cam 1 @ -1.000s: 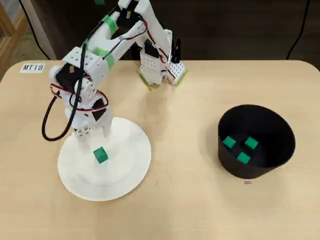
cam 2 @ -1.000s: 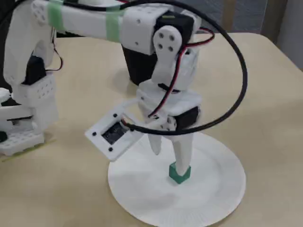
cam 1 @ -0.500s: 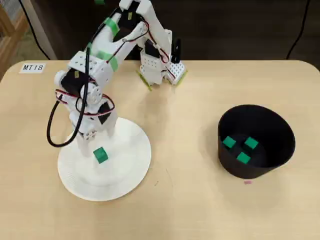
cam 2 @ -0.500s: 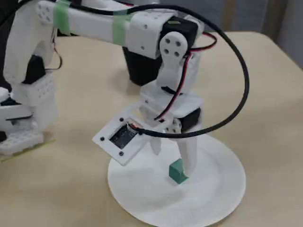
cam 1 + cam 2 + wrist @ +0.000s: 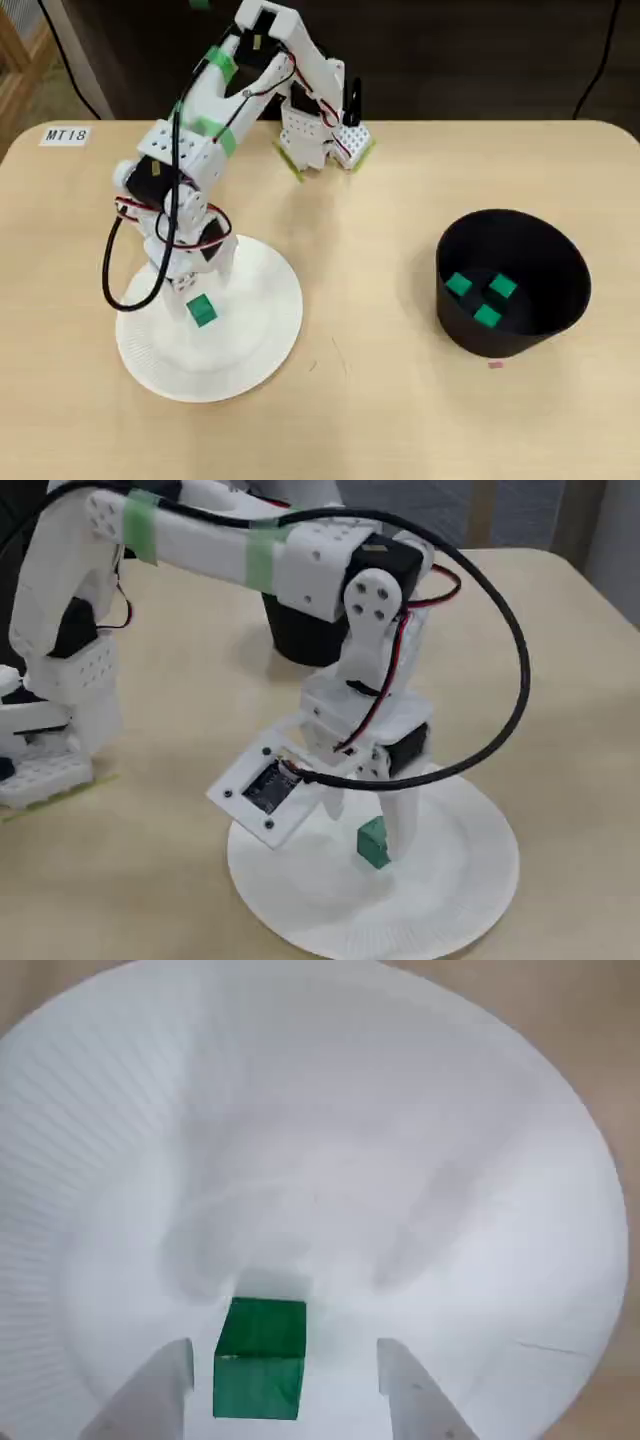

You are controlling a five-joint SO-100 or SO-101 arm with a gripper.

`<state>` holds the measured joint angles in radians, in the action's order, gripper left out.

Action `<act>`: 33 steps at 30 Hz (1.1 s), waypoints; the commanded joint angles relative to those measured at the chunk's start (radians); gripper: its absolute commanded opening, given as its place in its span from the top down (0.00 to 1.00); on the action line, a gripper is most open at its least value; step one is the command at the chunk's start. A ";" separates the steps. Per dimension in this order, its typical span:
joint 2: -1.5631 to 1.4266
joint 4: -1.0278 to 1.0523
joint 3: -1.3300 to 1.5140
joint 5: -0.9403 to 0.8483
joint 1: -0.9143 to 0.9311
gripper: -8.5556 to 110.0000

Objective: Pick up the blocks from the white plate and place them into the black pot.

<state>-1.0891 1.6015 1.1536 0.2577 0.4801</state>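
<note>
Bare table point(image 5: 370, 230) across the middle of the overhead view, between plate point(image 5: 260, 350) at lower left and pot point(image 5: 560, 300) at right. Tall pot walls all round, open on top; three blocks point(image 5: 486, 316) on its floor. Arm base point(image 5: 320, 135) at top centre, cable point(image 5: 110, 285) looping left of the plate.

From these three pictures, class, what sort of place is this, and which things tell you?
Probably a lab or classroom robot workbench, not a kitchen. A small white robot arm is fixed at the edge of a pale wooden table, a label reading MT18 is stuck to the tabletop, and cables run along the arm.
</note>
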 commanded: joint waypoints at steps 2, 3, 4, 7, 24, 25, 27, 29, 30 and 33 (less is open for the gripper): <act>0.000 -0.029 -0.015 -0.008 -0.014 0.72; 0.002 -0.035 -0.015 -0.008 -0.015 0.73; 0.003 -0.040 -0.015 -0.008 -0.015 0.74; 0.011 -0.057 -0.015 0.000 -0.017 0.77; 0.037 -0.098 -0.193 -0.044 -0.032 0.95; 0.021 -0.106 -0.213 -0.051 -0.035 0.95; -0.011 -0.126 -0.256 -0.060 -0.040 0.95; -0.049 -0.149 -0.304 -0.074 -0.051 0.95; -0.067 -0.163 -0.333 -0.089 -0.058 0.95; -0.123 -0.193 -0.431 -0.141 -0.098 0.95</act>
<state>-1.1137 1.4358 0.8360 0.1534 0.4157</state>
